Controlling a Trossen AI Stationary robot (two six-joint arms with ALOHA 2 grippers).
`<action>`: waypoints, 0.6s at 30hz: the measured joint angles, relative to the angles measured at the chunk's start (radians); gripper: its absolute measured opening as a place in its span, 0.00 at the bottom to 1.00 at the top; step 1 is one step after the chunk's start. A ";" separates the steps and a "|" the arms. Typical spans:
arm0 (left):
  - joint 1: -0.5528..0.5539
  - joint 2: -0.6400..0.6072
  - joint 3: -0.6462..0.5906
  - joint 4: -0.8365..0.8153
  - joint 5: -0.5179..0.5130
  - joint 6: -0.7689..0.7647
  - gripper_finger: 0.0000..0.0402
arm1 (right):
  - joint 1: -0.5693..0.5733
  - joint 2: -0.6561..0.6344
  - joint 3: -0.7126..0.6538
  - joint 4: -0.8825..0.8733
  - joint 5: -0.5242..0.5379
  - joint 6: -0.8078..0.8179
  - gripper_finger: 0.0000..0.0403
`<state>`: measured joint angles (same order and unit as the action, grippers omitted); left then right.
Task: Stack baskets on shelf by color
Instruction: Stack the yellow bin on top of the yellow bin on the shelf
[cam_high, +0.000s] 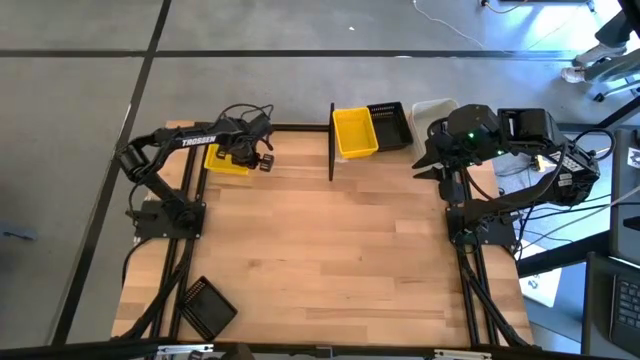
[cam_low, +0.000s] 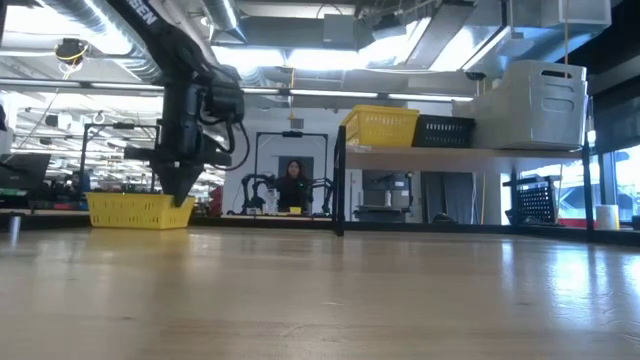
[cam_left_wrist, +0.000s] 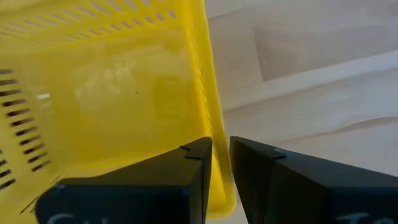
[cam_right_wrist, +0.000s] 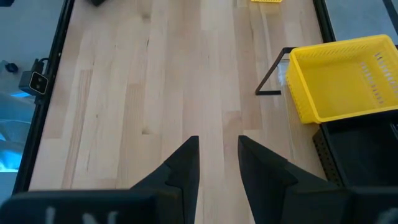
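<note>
A yellow basket (cam_high: 225, 163) rests on its base at the table's far left (cam_low: 130, 211). My left gripper (cam_left_wrist: 221, 146) points down over its right end (cam_low: 181, 198). The gripper is open a little, one finger inside the basket and one outside its side wall (cam_left_wrist: 208, 93), close to a corner. The shelf (cam_low: 460, 152) stands at the far middle. It carries a yellow basket (cam_high: 355, 132), a black basket (cam_high: 392, 125) and a whitish basket (cam_high: 432, 110). My right gripper (cam_right_wrist: 219, 140) hangs open above the table beside the shelf's right end (cam_high: 428, 162), holding nothing.
A black basket (cam_high: 205, 308) lies at the table's near left corner, over the frame rails. The shelf's black end post (cam_high: 331, 140) stands between the left basket and the shelf. Bare wood stretches across the middle (cam_high: 330, 250). A person (cam_low: 293, 185) sits beyond the table.
</note>
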<state>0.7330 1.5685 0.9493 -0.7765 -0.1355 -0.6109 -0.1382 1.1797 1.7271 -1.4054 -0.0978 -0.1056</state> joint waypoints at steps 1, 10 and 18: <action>0.000 0.009 0.000 0.002 0.012 0.009 0.12 | 0.000 0.000 0.000 0.000 0.000 0.000 0.27; -0.021 0.042 0.008 -0.017 0.069 0.070 0.01 | 0.000 0.000 0.000 0.000 0.000 0.000 0.27; -0.137 -0.050 0.222 -0.224 0.053 0.229 0.00 | 0.000 -0.010 0.000 -0.001 0.000 0.000 0.27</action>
<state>0.5962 1.5181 1.1715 -1.0010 -0.0824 -0.3823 -0.1383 1.1695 1.7271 -1.4063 -0.0975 -0.1055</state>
